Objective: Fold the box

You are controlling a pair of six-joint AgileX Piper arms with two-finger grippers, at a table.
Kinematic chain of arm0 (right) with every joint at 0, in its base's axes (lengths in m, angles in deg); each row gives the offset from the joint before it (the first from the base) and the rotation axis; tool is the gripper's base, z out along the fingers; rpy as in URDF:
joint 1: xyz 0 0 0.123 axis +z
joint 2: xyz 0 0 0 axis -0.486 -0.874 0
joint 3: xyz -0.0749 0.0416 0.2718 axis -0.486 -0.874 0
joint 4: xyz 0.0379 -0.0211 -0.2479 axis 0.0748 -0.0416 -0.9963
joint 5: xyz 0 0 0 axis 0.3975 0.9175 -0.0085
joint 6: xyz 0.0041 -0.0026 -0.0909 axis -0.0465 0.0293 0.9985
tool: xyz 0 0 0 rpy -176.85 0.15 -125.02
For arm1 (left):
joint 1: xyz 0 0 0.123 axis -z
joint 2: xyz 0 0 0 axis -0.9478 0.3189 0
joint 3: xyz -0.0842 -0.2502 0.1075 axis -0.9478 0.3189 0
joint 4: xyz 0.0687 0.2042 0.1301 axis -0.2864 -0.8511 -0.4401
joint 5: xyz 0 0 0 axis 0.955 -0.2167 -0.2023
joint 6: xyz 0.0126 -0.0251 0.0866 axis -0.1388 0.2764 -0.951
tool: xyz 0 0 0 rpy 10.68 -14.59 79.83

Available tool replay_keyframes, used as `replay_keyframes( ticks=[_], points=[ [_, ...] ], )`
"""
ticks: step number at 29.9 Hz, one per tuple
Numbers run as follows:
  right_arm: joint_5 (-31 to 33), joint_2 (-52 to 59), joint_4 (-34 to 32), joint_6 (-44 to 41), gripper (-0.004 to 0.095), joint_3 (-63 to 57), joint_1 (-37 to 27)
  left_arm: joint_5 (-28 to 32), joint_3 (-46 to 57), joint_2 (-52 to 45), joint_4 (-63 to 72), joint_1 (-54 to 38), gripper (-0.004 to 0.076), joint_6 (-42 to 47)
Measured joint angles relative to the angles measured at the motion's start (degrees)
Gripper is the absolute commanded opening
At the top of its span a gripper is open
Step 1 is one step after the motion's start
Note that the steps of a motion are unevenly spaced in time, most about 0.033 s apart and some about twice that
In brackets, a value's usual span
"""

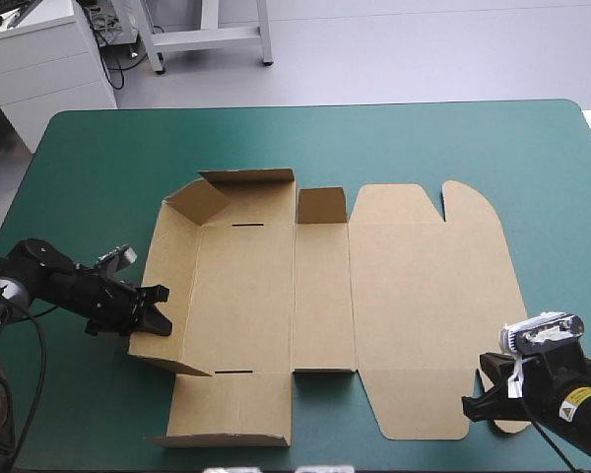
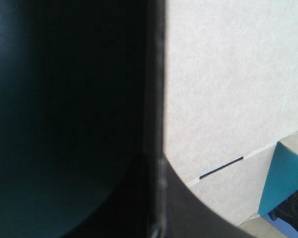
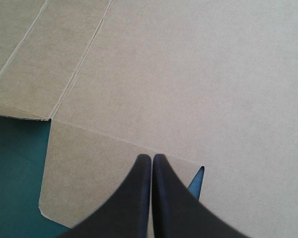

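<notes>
While left pincer [image 1: 159,310] clamps box [image 1: 414,296] wall, right pincer [image 3: 151,157] clenched over flap [image 3: 89,173] (yellow wrist label [image 1: 574,400] unreadable).

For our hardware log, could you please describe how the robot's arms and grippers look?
The left arm and right arm are black. The left gripper and right gripper each have two broad, curved, fin-shaped black fingers. The right arm bears a yellow label.

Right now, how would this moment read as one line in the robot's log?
box: mostly flat, left wall raised | left gripper: shut on left wall | right gripper: shut, tip over lid's near flap
</notes>
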Motion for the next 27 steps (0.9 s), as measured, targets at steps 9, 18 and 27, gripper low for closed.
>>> replay_keyframes(
  ticks=[9,18,27],
  points=[
    [1.5,0.0,0.0,0.0,-0.0008,0.0,0.0,0.1,-10.1,0.0,-13.0,6.1,-0.0032,10.0],
    [1.7,0.0,0.0,0.0,-0.0008,0.0,0.0,-1.3,-31.6,1.7,-34.1,26.5,-0.0032,17.2],
    [2.9,0.0,0.0,0.0,-0.0008,0.0,0.0,-1.3,-39.1,8.1,-57.3,43.1,-0.0032,13.7]
  ],
)
